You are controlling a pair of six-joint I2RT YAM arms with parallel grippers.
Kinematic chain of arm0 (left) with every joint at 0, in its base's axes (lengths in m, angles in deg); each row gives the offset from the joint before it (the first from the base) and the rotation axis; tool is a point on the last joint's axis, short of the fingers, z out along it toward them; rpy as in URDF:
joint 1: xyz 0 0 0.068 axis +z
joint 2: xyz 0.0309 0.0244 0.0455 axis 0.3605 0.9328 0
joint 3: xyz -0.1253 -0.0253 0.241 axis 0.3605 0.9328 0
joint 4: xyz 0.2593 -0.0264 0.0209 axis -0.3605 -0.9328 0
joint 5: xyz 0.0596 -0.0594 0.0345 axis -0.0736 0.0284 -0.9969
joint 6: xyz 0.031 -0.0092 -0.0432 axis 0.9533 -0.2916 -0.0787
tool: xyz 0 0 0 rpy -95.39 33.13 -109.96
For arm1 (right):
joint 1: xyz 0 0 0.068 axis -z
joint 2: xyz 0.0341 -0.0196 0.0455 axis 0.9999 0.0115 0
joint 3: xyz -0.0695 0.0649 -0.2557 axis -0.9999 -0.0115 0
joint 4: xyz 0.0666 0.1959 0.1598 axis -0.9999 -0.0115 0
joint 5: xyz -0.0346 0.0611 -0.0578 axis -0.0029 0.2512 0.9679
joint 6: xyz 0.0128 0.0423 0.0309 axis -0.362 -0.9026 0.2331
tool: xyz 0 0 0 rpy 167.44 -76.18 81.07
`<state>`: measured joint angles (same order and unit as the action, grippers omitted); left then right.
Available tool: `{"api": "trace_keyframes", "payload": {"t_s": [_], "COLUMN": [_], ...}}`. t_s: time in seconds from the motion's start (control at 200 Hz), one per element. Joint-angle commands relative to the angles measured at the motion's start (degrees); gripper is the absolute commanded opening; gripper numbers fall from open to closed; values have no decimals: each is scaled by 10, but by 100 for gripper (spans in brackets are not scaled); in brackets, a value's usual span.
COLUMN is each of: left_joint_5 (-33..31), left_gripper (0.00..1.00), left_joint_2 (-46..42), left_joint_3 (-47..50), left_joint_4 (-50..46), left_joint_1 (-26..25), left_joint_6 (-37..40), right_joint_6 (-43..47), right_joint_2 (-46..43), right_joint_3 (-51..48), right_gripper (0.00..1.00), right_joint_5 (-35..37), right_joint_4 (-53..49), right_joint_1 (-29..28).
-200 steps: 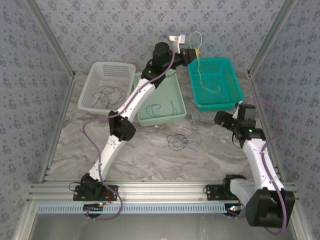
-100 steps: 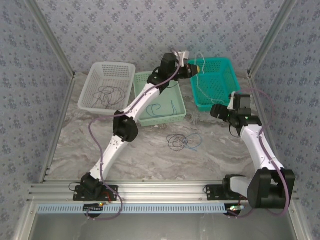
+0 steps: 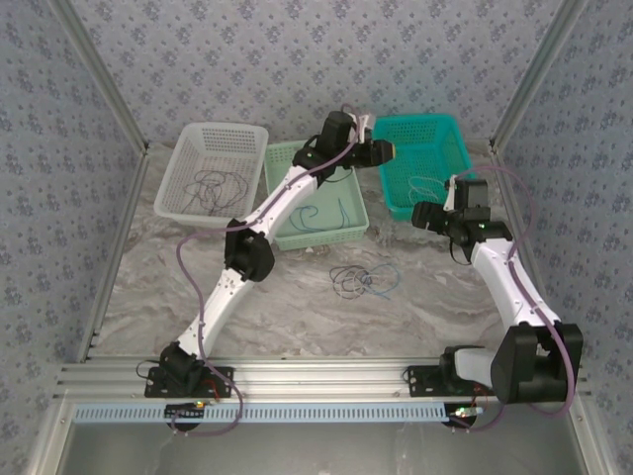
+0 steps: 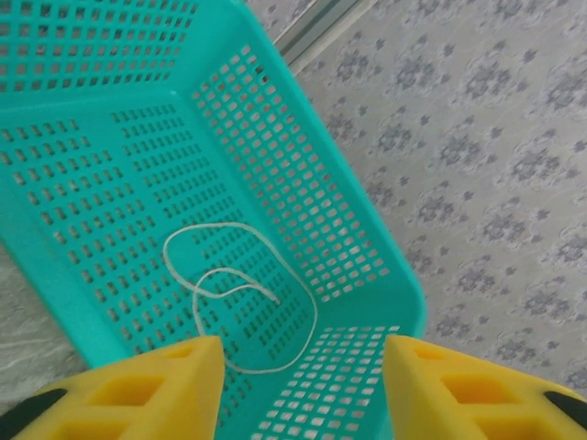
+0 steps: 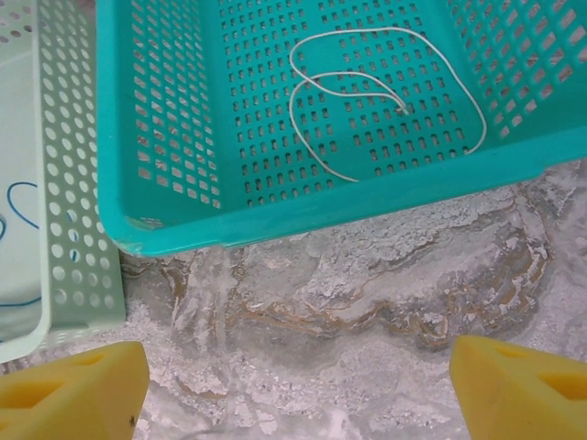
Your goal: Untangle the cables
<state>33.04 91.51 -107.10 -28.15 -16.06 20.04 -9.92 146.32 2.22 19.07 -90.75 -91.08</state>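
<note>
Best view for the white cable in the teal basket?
Right wrist: the white cable lies mostly in view and nearly head-on on the teal basket floor. Left wrist shows it too, at a slant. Top external: a faint thread.

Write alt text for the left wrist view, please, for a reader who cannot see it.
A thin white cable lies in loose loops on the floor of a teal basket. The left gripper hangs above it, yellow jaws apart with nothing between them; a patterned wall stands beyond the basket.

Glossy perforated teal plastic basket [image 5: 156, 110], thin smooth white cable [image 5: 292, 105], matt marbled stone-look table [image 5: 367, 293]
</note>
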Motion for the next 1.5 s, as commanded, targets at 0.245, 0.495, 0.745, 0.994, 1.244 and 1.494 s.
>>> {"api": "trace_keyframes", "payload": {"t_s": [0.245,0.495,0.745,0.994,1.244,1.494], "left_joint_5": [-89,-132,-167,-211,-255,-248], "left_gripper": [64,68,71,71,75,81], "left_joint_2": [-183,-377,-597,-755,-865,-931], "left_joint_3": [8,327,712,915,1035,1141], "left_joint_4": [-232,-96,91,92,54,112], "left_joint_1": [-15,-14,27,30,-43,-53], "left_joint_6": [204,229,185,189,267,215], "right_joint_6": [10,5,10,22,-112,-121], "right_joint_2": [9,0,-12,-64,-142,-187], "right_joint_3": [26,6,3,-36,-100,-161], "right_gripper": [88,88,87,83,80,74], "right_joint_5": [7,8,14,26,-62,-12], "right_joint_4": [-19,-9,-17,-67,-160,-175], "right_joint_1": [0,-12,-28,-121,-170,-274]}}
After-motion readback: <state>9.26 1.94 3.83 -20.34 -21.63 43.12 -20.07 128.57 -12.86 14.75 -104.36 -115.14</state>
